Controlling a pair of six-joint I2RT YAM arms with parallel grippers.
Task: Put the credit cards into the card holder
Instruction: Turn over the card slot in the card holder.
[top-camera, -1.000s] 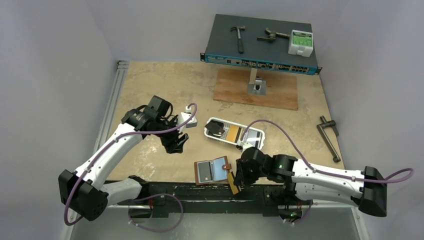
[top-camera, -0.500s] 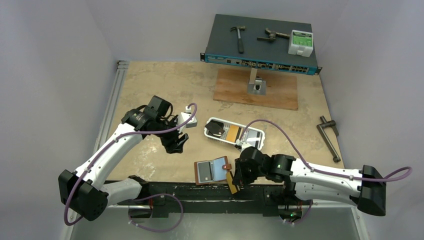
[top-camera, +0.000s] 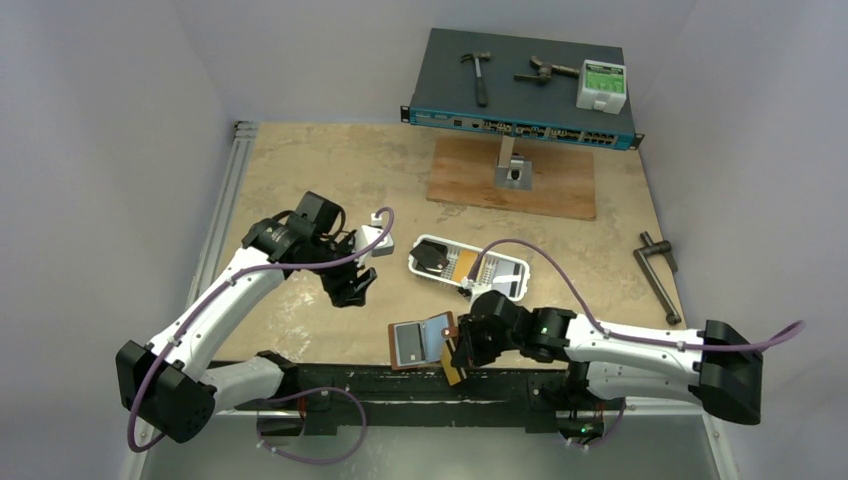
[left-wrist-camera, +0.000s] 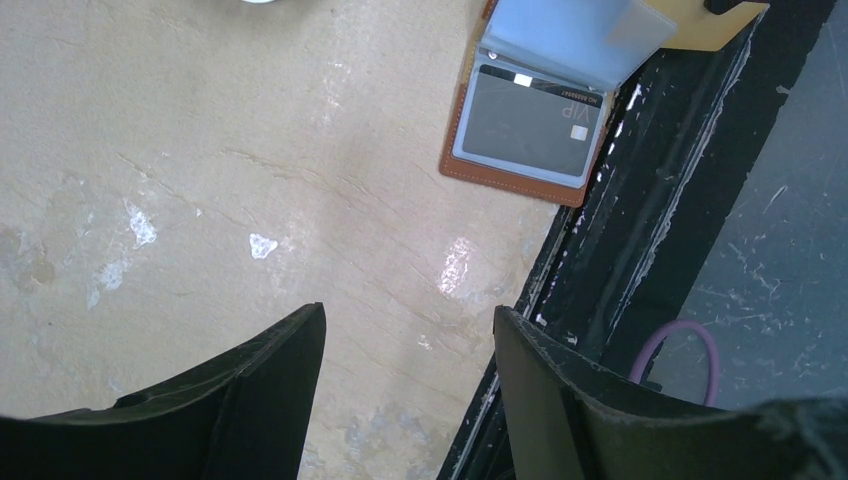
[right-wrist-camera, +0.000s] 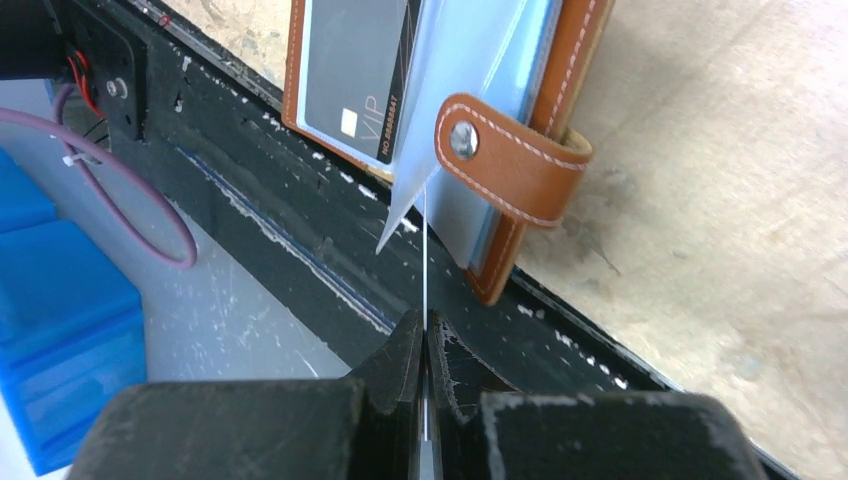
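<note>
Pinching: right hand (right-wrist-camera: 424, 330) clamped on a yellow card (left-wrist-camera: 715, 25), its tip at the open holder (right-wrist-camera: 520, 160) on the desk's (top-camera: 330, 180) near edge.
Left hand (left-wrist-camera: 410, 370): partly open, empty, hovering well apart.
Feel: card looks light, stiff and slick, so it may pivot.
Grip: short edge, leaving length free for the pocket.
Spares: cards (top-camera: 463, 266) in tray (top-camera: 415, 262).

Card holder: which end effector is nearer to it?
Right. The right end effector, pinching a yellow card, is at the card holder, by its snap tab; the left end effector hovers open, apart, beyond it leftward.
</note>
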